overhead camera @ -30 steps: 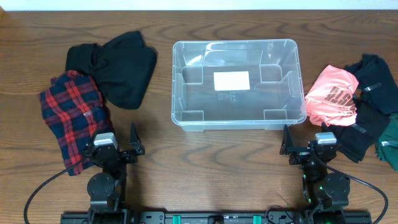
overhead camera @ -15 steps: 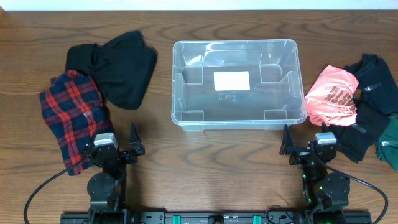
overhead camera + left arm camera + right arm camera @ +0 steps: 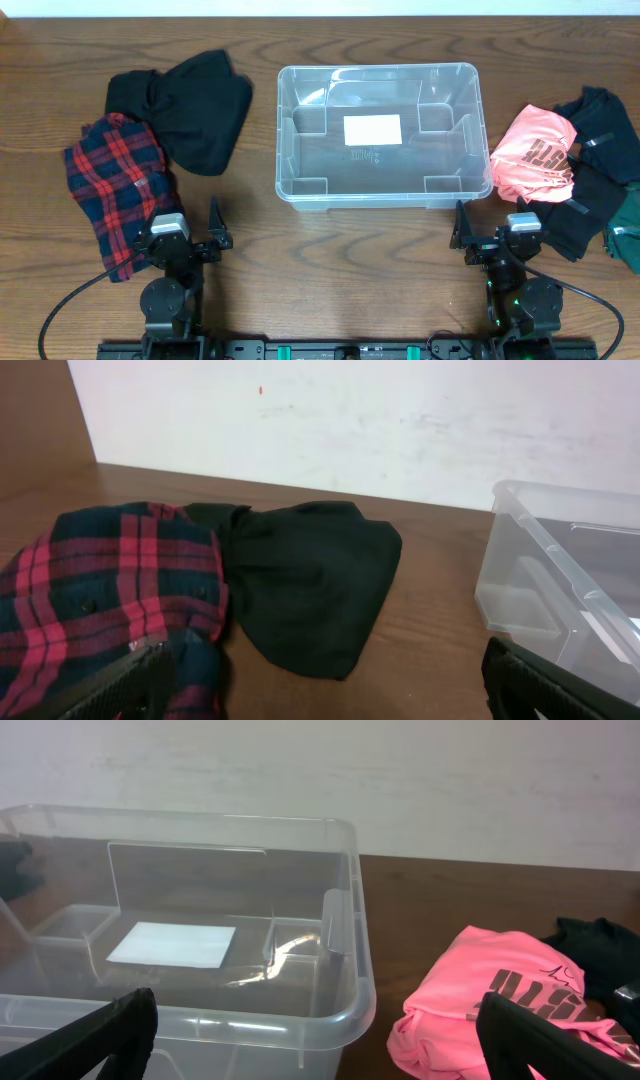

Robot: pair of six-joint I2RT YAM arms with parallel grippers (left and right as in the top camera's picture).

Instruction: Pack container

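The clear container (image 3: 380, 195) lies in the upper centre, well beyond my left gripper (image 3: 180, 235) and right gripper (image 3: 500, 238), both spread wide and seemingly empty.

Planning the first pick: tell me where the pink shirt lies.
In the overhead view, the pink shirt lies right of the container, beside black clothes.

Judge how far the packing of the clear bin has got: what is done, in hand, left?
Done: nothing; the container holds only its label. In hand: nothing; left gripper and right gripper are open and empty. Left: the plaid shirt, black garment, pink shirt and dark clothes all lie on the table.
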